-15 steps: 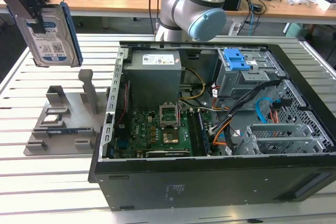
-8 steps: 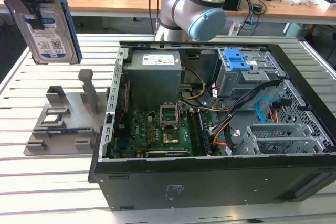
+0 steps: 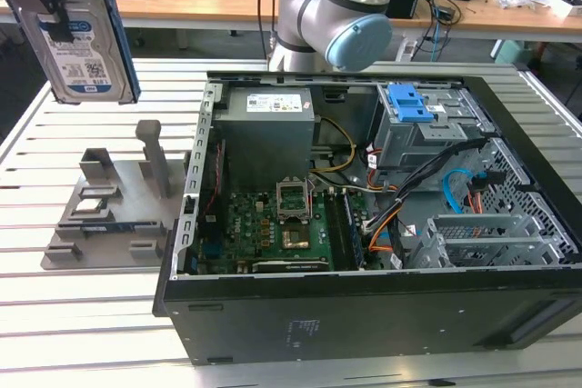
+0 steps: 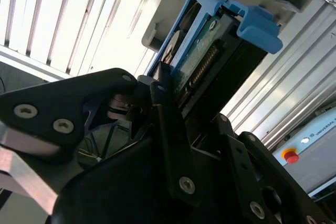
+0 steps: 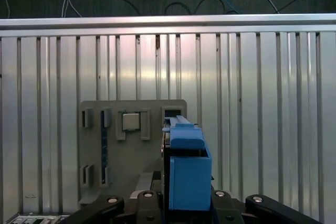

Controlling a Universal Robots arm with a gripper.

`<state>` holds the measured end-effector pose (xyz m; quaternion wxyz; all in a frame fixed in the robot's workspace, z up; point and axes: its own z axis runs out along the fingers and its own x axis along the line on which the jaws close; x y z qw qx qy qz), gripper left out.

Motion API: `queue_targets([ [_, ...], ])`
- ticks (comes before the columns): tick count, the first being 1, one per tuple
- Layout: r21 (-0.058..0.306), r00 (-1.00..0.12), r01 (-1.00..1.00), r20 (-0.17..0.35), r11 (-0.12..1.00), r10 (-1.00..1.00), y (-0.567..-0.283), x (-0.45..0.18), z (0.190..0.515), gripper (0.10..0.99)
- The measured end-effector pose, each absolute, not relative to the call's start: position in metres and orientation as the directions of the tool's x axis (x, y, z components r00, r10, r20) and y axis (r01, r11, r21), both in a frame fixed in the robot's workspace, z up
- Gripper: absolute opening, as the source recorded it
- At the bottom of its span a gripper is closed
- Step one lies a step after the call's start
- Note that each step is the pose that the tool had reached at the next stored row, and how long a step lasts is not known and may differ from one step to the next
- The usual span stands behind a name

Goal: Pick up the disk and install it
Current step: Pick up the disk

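Observation:
The disk (image 3: 84, 47), a silver hard drive with a white-and-blue label in a blue caddy, hangs upright in the air at the exterior view's far left. It is well above the grey slotted stand (image 3: 114, 211). My gripper (image 3: 56, 17) is shut on its upper end. In the second wrist view the black fingers (image 4: 167, 129) clamp the disk (image 4: 202, 51) from both sides. The first wrist view looks down past the disk's blue caddy (image 5: 186, 171) at the stand (image 5: 131, 145) below, with my gripper (image 5: 184, 205) closed around the caddy.
An open black computer case (image 3: 364, 306) lies on the slatted metal table (image 3: 100, 315), to the exterior view's right of the stand. Inside it sits a grey drive bay with a blue latch piece (image 3: 409, 102). The arm's base (image 3: 336, 6) stands behind the case.

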<state>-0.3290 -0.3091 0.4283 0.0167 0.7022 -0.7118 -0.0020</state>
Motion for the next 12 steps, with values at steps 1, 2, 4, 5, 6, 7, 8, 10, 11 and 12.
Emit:
queue_targets([
  [1, 0.026, -0.013, -1.000, 0.021, 0.014, -1.000, -0.309, -0.329, 0.430, 0.357],
  [2, 0.026, -0.013, -1.000, 0.021, 0.014, -1.000, -0.309, -0.329, 0.433, 0.357],
  [4, 0.026, -0.013, -1.000, 0.021, 0.014, -1.000, -0.309, -0.329, 0.436, 0.357],
  [5, 0.026, -0.013, -1.000, 0.021, 0.014, -1.000, -0.309, -0.329, 0.437, 0.357],
  [6, 0.026, -0.013, -1.000, 0.021, 0.014, -1.000, -0.309, -0.329, 0.440, 0.357],
  [7, 0.026, -0.013, -1.000, 0.021, 0.014, -1.000, -0.309, -0.329, 0.442, 0.357],
  [8, 0.026, -0.013, -1.000, 0.021, 0.014, -1.000, -0.309, -0.329, 0.443, 0.357],
  [10, 0.026, -0.013, -1.000, 0.021, 0.014, -1.000, -0.309, -0.329, 0.446, 0.357],
  [11, 0.026, -0.013, -1.000, 0.021, 0.014, -1.000, -0.309, -0.329, 0.448, 0.357],
  [12, 0.026, -0.013, -1.000, 0.021, 0.014, -1.000, -0.309, -0.329, 0.449, 0.357],
])
